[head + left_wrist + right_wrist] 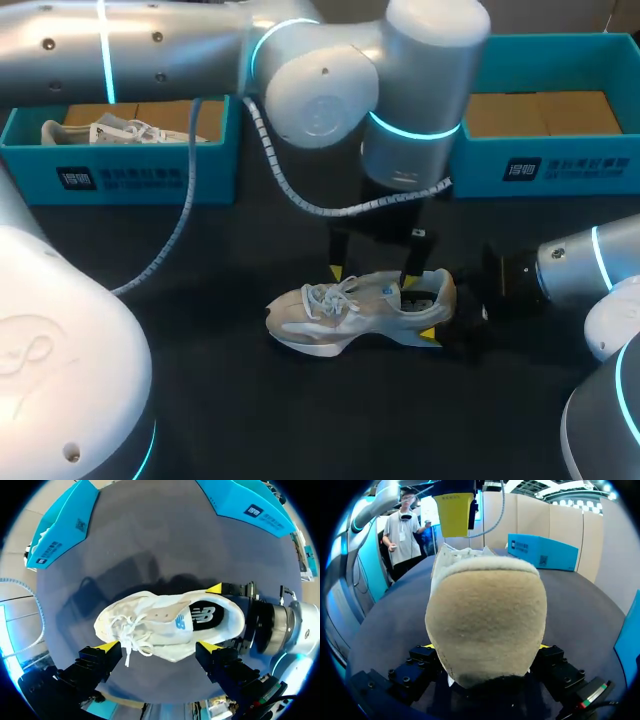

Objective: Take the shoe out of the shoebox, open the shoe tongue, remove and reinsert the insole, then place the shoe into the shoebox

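A beige and white shoe (340, 312) lies on the dark table, toe to the left. My right gripper (441, 316) comes in from the right and is shut on its heel (485, 625), one yellow tip on each side. My left gripper (372, 275) hangs open just above the shoe's opening, fingers pointing down. In the left wrist view the shoe (160, 625) lies ahead of the left gripper (157, 647), between its spread fingers, with the dark insole (205, 616) showing inside. The right gripper (226, 617) holds the heel there.
A teal shoebox (150, 175) at the back left holds another white shoe (110, 132). A second teal shoebox (560, 165) stands at the back right with a brown cardboard bottom. The left arm's cable (290, 195) hangs over the table behind the shoe.
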You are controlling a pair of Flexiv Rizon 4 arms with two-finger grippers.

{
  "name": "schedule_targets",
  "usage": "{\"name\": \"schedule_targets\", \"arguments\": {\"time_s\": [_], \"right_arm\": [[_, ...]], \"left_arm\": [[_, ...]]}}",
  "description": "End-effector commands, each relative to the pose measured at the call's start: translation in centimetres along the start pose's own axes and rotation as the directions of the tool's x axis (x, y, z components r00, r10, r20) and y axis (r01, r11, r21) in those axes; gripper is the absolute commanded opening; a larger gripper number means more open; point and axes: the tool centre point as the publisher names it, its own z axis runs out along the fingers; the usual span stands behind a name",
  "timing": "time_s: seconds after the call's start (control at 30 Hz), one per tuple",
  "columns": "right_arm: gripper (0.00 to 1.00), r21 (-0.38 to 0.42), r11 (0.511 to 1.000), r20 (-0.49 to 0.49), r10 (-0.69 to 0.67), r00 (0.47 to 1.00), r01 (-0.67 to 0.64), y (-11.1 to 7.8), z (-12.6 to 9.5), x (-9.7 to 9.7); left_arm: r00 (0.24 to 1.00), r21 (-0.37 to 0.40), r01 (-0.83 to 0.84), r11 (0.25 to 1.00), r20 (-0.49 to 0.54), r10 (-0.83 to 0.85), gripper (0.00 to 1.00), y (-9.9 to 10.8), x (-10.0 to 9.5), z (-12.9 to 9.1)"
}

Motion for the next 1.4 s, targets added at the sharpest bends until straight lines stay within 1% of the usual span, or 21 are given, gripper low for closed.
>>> {"name": "schedule_targets", "arguments": {"time_s": [0.03,0.73,1.0,1.23,1.4], "right_arm": [[0.00,0.005,1.000,0.002,0.001,1.000,-0.001,-0.1,0.1,-0.1],[0.00,0.005,1.000,0.002,0.001,1.000,-0.001,-0.1,0.1,-0.1],[0.00,0.005,1.000,0.002,0.001,1.000,-0.001,-0.1,0.1,-0.1],[0.00,0.005,1.000,0.002,0.001,1.000,-0.001,-0.1,0.1,-0.1],[0.00,0.005,1.000,0.002,0.001,1.000,-0.001,-0.1,0.1,-0.1]], "left_arm": [[1.000,-0.001,0.008,1.000,0.008,-0.008,1.00,-0.3,0.3,0.5],[0.995,0.018,0.080,0.997,0.061,-0.081,1.00,-0.1,0.4,1.7],[0.992,0.012,0.103,0.995,0.075,-0.103,1.00,-0.6,0.8,2.4],[0.992,-0.006,0.120,0.993,0.039,-0.120,1.00,-1.4,1.6,3.4],[0.992,-0.007,0.122,0.993,0.016,-0.122,1.00,-1.8,2.2,3.6]]}}
